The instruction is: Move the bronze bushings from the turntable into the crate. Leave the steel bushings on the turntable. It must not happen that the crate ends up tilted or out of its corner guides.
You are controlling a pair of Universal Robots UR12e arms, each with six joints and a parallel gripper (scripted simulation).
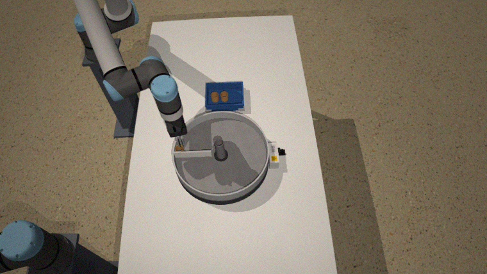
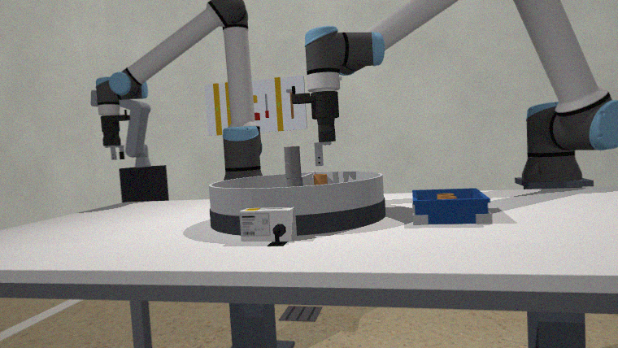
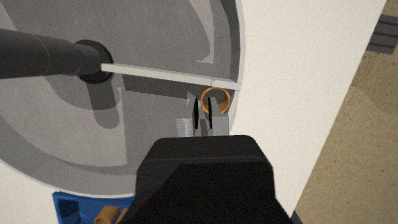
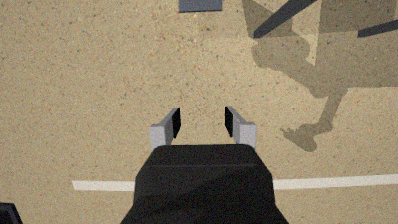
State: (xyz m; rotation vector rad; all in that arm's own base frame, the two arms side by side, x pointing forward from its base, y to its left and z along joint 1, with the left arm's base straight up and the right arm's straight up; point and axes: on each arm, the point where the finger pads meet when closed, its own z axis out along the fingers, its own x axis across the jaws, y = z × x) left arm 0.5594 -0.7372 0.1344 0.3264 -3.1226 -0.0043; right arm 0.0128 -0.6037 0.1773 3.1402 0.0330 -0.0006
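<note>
A bronze bushing [image 1: 179, 148] [image 2: 320, 179] [image 3: 229, 101] stands upright on the turntable [image 1: 221, 196] [image 2: 337, 201] [image 3: 155, 30], between its divider bar and outer wall. My left gripper [image 1: 179, 142] [image 2: 319, 164] [image 3: 203, 107] points down just above it, its fingers partly open in a narrow gap with nothing between them. In the left wrist view one fingertip overlaps the bushing's ring. Two bronze bushings [image 1: 214, 96] [image 1: 223, 96] are in the blue crate [image 1: 234, 98] [image 2: 451, 211] [image 3: 66, 205], which sits level in its corner guides. My right gripper [image 2: 117, 154] [image 4: 202, 116] is open and empty. No steel bushing is visible.
The divider bar [image 1: 193, 153] [image 3: 160, 73] runs from the turntable's upright centre post [image 1: 220, 149] [image 2: 293, 166] to its wall. A white box [image 1: 273, 154] [image 2: 267, 224] with a black knob stands against the turntable's outer side. The right gripper is over the floor, away from the table.
</note>
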